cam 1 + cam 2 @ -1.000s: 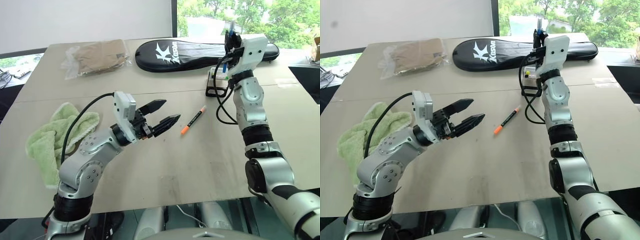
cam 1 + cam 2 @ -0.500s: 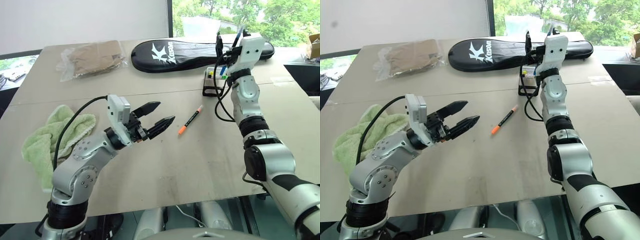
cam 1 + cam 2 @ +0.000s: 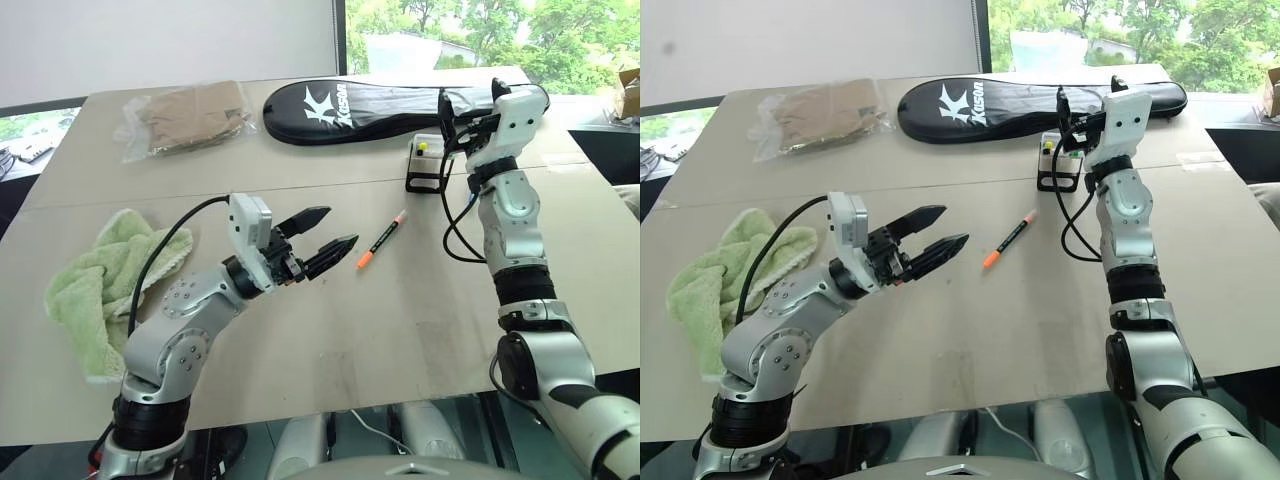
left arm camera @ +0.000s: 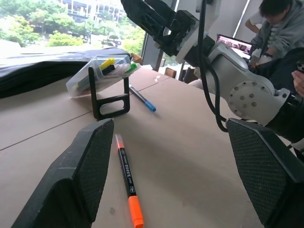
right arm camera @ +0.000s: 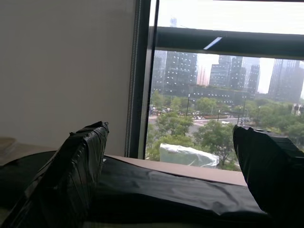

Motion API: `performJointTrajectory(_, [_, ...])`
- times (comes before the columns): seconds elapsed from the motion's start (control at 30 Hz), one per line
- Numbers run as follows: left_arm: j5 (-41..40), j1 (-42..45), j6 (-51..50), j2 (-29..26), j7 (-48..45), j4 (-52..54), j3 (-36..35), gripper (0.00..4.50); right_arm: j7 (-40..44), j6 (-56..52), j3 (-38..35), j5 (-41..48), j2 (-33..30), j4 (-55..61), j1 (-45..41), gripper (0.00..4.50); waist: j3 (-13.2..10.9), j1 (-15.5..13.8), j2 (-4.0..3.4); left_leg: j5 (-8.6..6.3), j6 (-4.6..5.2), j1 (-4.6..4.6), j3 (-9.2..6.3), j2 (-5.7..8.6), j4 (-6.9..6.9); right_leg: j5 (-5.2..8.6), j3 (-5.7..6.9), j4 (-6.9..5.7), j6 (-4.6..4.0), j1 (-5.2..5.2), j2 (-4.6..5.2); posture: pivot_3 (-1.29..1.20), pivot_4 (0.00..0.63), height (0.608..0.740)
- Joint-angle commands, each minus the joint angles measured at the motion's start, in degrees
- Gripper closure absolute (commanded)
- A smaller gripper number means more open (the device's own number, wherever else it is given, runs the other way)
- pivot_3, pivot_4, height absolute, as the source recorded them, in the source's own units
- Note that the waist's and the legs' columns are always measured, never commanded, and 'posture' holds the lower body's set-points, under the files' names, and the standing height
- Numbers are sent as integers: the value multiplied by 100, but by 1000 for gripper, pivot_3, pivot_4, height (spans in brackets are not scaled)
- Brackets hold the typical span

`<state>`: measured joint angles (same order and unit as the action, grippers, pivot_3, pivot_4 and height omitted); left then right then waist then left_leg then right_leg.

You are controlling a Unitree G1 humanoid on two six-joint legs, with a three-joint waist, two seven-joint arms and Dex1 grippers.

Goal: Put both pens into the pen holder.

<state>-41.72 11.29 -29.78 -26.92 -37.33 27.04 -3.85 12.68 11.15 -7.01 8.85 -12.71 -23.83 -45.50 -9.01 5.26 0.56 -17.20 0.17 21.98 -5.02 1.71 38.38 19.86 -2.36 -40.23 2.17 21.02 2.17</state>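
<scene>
1. Looking down from the head in the left eye view, the left gripper [image 3: 325, 233] hovers above the tan table [image 3: 330, 330] with its two black fingers parted and nothing between them. The orange pen [image 3: 384, 239] lies flat on the table just beyond those fingertips, apart from them. The right gripper [image 3: 472, 98] is raised over the pen holder [image 3: 425, 160], which stands on its black frame near the long black racket case [image 3: 350, 100]. A green towel [image 3: 85, 290] is bunched at the table's left side, and a clear bag of brown cloth [image 3: 190, 112] lies at the far left corner.

2. The right eye view gives the same layout; the holder's white box [image 3: 1052, 152] shows a yellow marker cap inside it.

3. The left wrist view adds what the head views hide: the blue pen [image 4: 142, 98] lies on the table just behind the holder's stand [image 4: 110, 95], outside the box. Yellow- and green-capped markers sit in the box. The orange pen [image 4: 128, 183] lies on the table beyond the left gripper's spread fingers [image 4: 88, 171], untouched. A person sits at a laptop beyond the right arm.

4. The right wrist view shows the right gripper's fingers [image 5: 76, 175] wide apart and empty, the racket case [image 5: 161, 190] below them, and a window with trees and towers outside.
</scene>
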Motion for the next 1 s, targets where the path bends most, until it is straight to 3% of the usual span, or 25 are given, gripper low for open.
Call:
performJointTrajectory(0.03, [134, 48, 176, 51, -41, 8, 50, 609, 31, -949, -129, 184, -307, 1095, 234, 48, 0, -20, 0, 0, 0, 1, 0, 0, 0, 0, 0, 1, 0, 0, 2, 0, 150, 740])
performJointTrajectory(0.23, [392, -51, 220, 98, 98, -24, 48, 609, -238, -3405, -242, -47, -1133, 1833, 596, 48, 0, -98, 0, 0, 0, 1, 2, 2, 0, 0, -5, 2, 0, 0, 4, 0, 150, 740])
performJointTrajectory(0.33, [503, -74, 209, 123, 205, -31, 43, 609, -266, -4004, -268, -52, -1327, 1843, 602, 48, 0, -131, 0, 0, 1, 1, 2, 1, -2, 0, -13, 1, 0, 0, 2, 0, 150, 740])
performJointTrajectory(0.43, [535, -157, 221, 130, 246, 61, 22, 609, -772, -5369, -257, -376, -1482, 1342, 239, 48, 0, -125, 0, -1, 1, 0, 8, 1, -3, 0, -16, -2, 0, 1, 0, 0, 150, 740])
performJointTrajectory(0.5, [529, -262, 238, 98, 276, 165, -57, 609, -530, -5847, -407, -95, -1493, 1005, 65, 48, 0, -136, 0, -1, 1, 0, 14, 2, -3, 0, -16, -2, 0, 1, 1, 0, 150, 740])
performJointTrajectory(0.67, [635, -415, 256, 171, 546, 355, -105, 609, -724, -5884, -806, -24, -1511, -584, -123, 48, 2, -161, 1, -1, 2, 0, 10, 2, -3, 0, -13, 6, 0, -5, 0, 0, 150, 740])
performJointTrajectory(0.77, [545, -451, 162, 194, 662, 461, -136, 609, -762, -6286, -963, 90, -1521, -466, 1, 858, 3, -169, -1, -1, 2, 7, 13, 2, -1, 0, -14, 12, 1, -5, 2, 0, 150, 740])
performJointTrajectory(1.0, [436, -410, 105, 65, 576, 490, -179, 609, -813, -7278, -1191, 296, -1435, 746, 683, 4143, 8, -334, 1, -1, 2, 9, -5, 1, 1, 0, -1, 19, 0, -15, 3, 0, 150, 740])
